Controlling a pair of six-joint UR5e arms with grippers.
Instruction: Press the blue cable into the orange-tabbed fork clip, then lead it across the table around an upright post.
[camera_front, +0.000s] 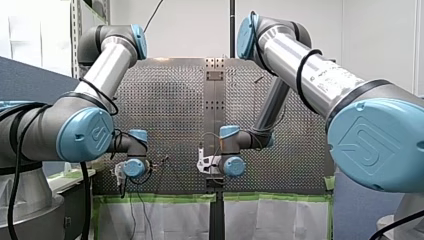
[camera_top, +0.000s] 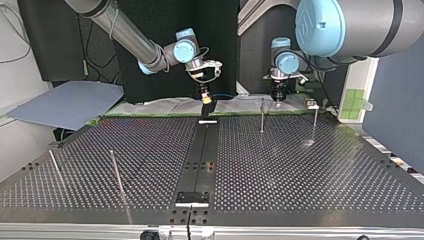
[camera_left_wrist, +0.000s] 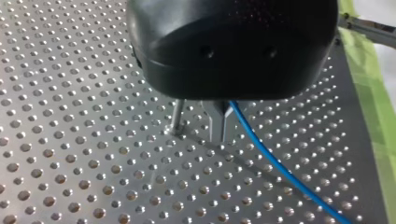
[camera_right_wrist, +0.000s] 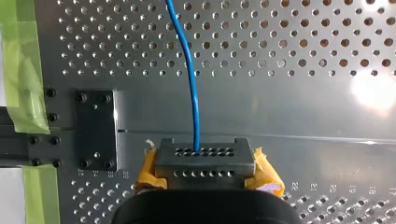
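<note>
In the top view, the perforated metal counter (camera_top: 300, 175) is crossed from its near edge to its far edge by a dark centre rail (camera_top: 200, 160). Two thin upright posts (camera_top: 116, 172) are set nearest, at the view's left, and two more (camera_top: 261, 116) stand towards the far edge at the right. Green tape (camera_right_wrist: 18, 60) is laid along the counter's edge. A grey-blue board (camera_top: 70, 102) is seen off the far left corner, and a black backdrop (camera_top: 220, 30) behind.

My left gripper (camera_left_wrist: 219, 128) is pointed straight down at the counter just beside a post (camera_left_wrist: 177, 114). Its metal fingers are drawn together on the blue cable (camera_left_wrist: 289, 184), which trails away over the holes.

My right gripper (camera_right_wrist: 203, 163) is held over the rail's far end. A grey block with rows of holes, which the cable's other end runs into, is held between its yellow-padded fingers, which are closed on it.
</note>
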